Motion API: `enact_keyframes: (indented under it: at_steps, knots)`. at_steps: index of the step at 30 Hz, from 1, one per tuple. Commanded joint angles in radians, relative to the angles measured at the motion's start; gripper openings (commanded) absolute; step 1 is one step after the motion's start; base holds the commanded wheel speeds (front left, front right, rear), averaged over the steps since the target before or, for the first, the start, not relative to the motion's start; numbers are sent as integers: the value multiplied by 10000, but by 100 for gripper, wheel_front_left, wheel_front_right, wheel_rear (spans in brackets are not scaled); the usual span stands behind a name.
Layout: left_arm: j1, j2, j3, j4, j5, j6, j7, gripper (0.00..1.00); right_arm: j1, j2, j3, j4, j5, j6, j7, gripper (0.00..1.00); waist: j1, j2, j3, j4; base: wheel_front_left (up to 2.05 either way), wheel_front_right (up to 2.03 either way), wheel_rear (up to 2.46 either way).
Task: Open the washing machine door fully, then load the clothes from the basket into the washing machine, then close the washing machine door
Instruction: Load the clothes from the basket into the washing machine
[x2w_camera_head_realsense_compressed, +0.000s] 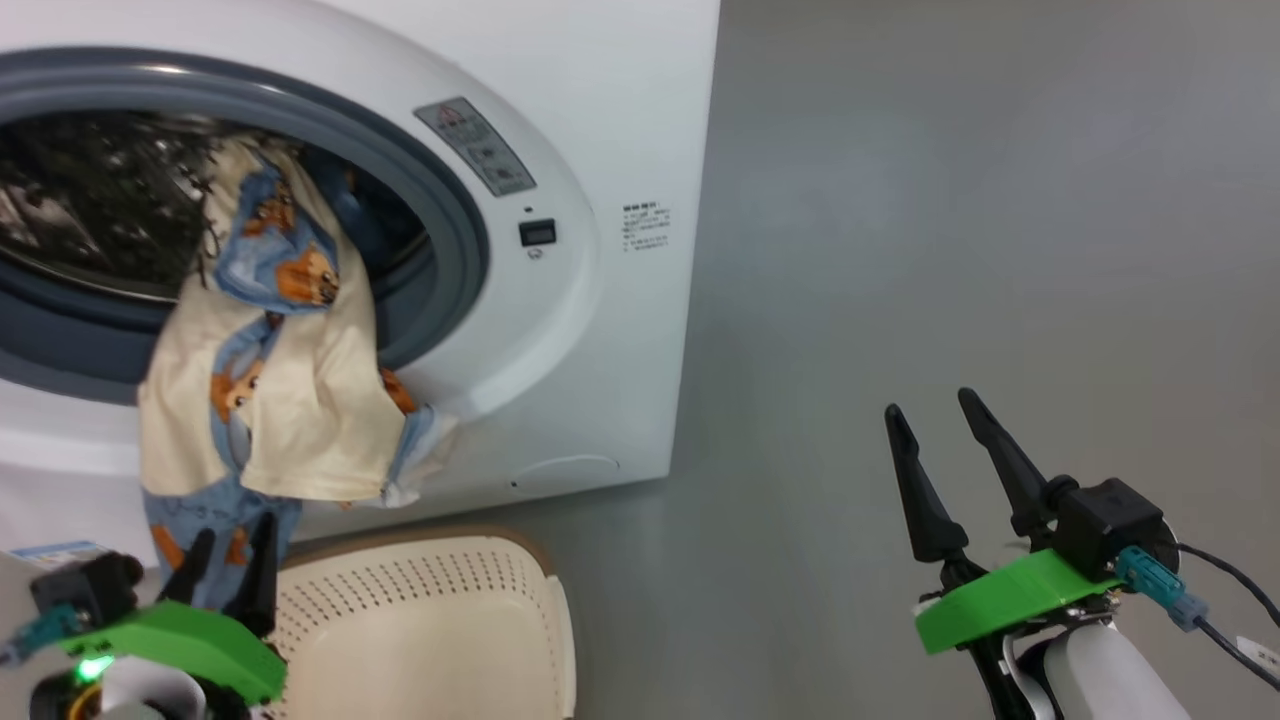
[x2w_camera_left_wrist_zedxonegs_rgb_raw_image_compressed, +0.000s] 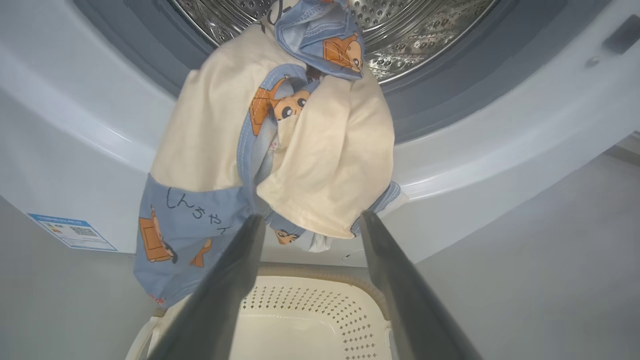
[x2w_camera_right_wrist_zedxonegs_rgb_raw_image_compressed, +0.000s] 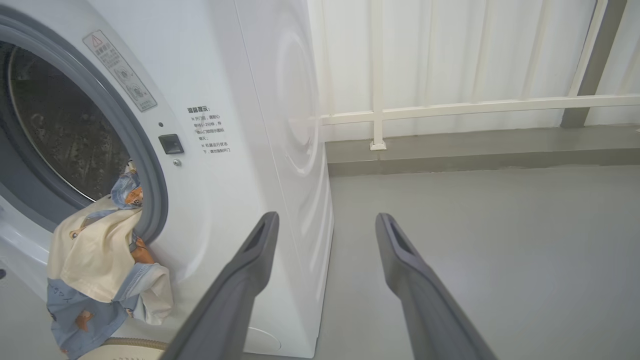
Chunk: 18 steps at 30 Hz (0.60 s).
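Observation:
The white washing machine (x2w_camera_head_realsense_compressed: 620, 120) stands with its round opening uncovered; its door is out of view. The clothes (x2w_camera_head_realsense_compressed: 270, 400), cream and blue fabric with orange-brown bears, hang out of the steel drum (x2w_camera_left_wrist_zedxonegs_rgb_raw_image_compressed: 425, 30) over the grey rubber ring (x2w_camera_head_realsense_compressed: 455, 220) and down the front. Below them sits the cream basket (x2w_camera_head_realsense_compressed: 450, 620), its visible inside bare. My left gripper (x2w_camera_head_realsense_compressed: 236, 527) is open just under the hanging clothes (x2w_camera_left_wrist_zedxonegs_rgb_raw_image_compressed: 310, 150), fingertips near the hem and above the basket (x2w_camera_left_wrist_zedxonegs_rgb_raw_image_compressed: 310, 310). My right gripper (x2w_camera_head_realsense_compressed: 930, 403) is open over the floor right of the machine (x2w_camera_right_wrist_zedxonegs_rgb_raw_image_compressed: 240, 75), holding nothing.
Grey floor (x2w_camera_head_realsense_compressed: 950, 250) stretches to the right of the machine. A white railing (x2w_camera_right_wrist_zedxonegs_rgb_raw_image_compressed: 450, 105) runs along the wall behind. A blue label (x2w_camera_left_wrist_zedxonegs_rgb_raw_image_compressed: 72, 231) and a round lower flap (x2w_camera_head_realsense_compressed: 565, 470) mark the machine's front.

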Motion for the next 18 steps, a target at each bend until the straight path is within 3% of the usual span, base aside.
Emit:
enact_keyframes:
  at_steps: [1, 10, 18]
  knots:
    - [-529, 605, 122, -33, -371, -20, 9, 100, -374, 52, 172, -341, -153, 75, -80, 100, -1, 0, 1030, -544, 0, 0, 0]
    - [-1788, 1615, -1102, 783, -2147, -20, 89, 100, -646, 211, 212, -831, -420, 75, -80, 100, -1, 0, 2187, -1031, 0, 0, 0]
    - [-2714, 2179, -1852, 1412, -3038, -20, 156, 100, -729, 215, 281, -1270, -278, 75, -80, 100, -1, 0, 2924, -1287, 0, 0, 0]
